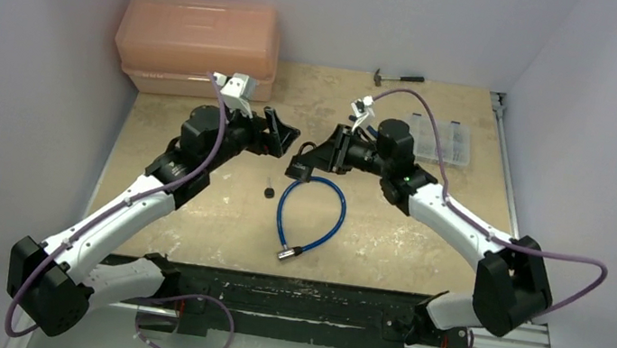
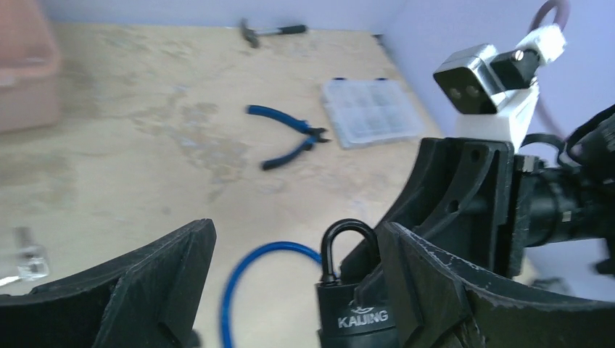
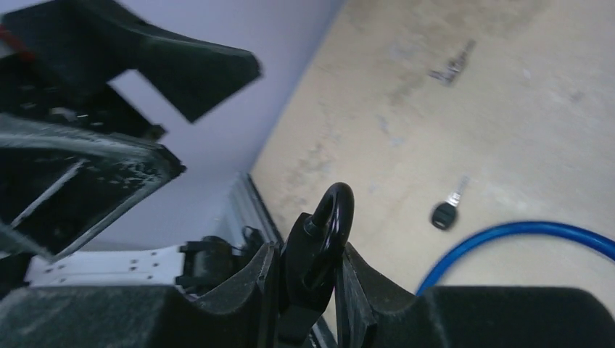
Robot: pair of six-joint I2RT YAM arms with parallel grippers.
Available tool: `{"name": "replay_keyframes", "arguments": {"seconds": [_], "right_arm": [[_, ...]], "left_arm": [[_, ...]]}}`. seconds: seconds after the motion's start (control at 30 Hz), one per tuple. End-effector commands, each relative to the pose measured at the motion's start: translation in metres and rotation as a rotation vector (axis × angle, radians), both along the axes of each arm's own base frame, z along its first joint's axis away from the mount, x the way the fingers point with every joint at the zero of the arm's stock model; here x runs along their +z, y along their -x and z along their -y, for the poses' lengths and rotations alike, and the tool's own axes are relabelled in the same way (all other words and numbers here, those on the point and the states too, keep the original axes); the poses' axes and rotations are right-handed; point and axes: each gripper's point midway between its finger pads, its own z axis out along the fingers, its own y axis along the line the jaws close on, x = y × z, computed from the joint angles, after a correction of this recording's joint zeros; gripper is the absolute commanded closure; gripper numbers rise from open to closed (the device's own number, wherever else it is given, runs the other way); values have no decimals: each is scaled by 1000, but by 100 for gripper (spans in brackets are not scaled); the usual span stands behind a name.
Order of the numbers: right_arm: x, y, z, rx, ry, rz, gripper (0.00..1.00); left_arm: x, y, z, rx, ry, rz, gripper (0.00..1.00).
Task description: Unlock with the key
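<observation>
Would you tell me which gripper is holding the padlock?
The right gripper, jaws shut on the padlock; the left gripper is open, gripping nothing.

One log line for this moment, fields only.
left hand open, empty, near padlock | right hand shut on padlock | key lying on table, not yet picked up
</observation>
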Motion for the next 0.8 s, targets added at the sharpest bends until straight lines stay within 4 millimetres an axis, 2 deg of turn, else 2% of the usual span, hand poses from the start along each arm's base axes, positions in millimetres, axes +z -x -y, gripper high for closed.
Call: {"name": "replay_keyframes", "arguments": {"seconds": [0.0, 0.2, 0.43, 0.63, 0.77], "right_arm": [[122, 33, -1, 118, -426, 301, 100], [159, 66, 13, 200, -586, 361, 100], [192, 102, 30, 298, -725, 449, 100], [205, 111, 36, 314, -753, 488, 100], [209, 112, 37, 307, -758, 496, 100]], "left_arm": [[50, 34, 31, -201, 296, -35, 11], [68, 50, 38, -290, 333, -90, 16], [97, 89, 48, -483, 370, -88, 28], [111, 108, 52, -579, 401, -94, 41], [116, 119, 56, -649, 427, -113, 42]]}}
